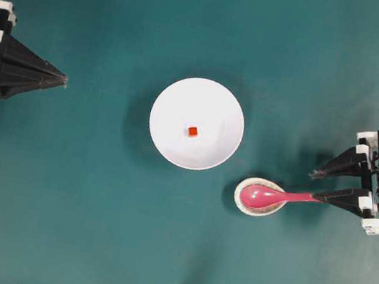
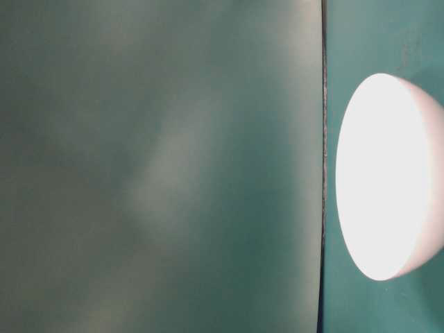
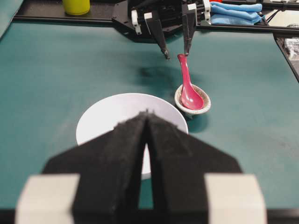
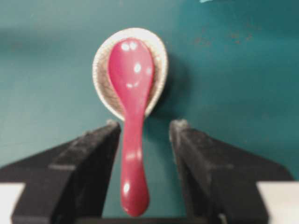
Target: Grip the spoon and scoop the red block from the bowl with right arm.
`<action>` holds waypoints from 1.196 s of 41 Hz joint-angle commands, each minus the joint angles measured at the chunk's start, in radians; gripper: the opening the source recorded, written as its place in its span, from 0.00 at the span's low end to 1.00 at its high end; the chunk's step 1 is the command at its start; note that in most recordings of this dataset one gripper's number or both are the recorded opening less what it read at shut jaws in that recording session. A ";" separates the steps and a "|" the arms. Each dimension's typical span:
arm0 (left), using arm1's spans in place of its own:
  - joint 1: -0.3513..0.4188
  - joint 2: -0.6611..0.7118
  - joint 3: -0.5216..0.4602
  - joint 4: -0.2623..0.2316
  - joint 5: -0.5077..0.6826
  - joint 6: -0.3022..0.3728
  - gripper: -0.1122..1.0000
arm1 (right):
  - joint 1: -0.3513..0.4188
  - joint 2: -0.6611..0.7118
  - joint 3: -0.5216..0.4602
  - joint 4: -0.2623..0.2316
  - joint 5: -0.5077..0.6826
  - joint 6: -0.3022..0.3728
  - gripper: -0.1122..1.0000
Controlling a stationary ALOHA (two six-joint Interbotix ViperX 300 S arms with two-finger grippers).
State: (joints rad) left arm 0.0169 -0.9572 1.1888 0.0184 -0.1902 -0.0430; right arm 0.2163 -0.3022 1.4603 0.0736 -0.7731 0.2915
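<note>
Both jaws of R tool (image 4: 145,135) wide, straddling spoon (image 4: 132,121) handle.

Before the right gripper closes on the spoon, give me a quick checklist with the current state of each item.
1. Right gripper open: ok, jaws stand wide apart.
2. Spoon handle between the jaws: ok in the right wrist view; in the overhead view it lies close to one finger, not centred.
3. Fingers clear of the handle: ok, a gap shows on both sides.
4. Spoon scoop seated in the small dish: ok.
5. Red block in the bowl: ok, near the middle.
6. Left gripper shut and away from the bowl: ok.
</note>
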 commanded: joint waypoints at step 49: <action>-0.002 0.008 -0.005 0.000 0.009 0.008 0.10 | 0.075 0.135 -0.012 0.031 -0.057 -0.152 0.42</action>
State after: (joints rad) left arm 0.0169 -0.9572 1.1950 0.0169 -0.1764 -0.0368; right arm 0.2869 -0.1687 1.4619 0.1012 -0.8268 0.1411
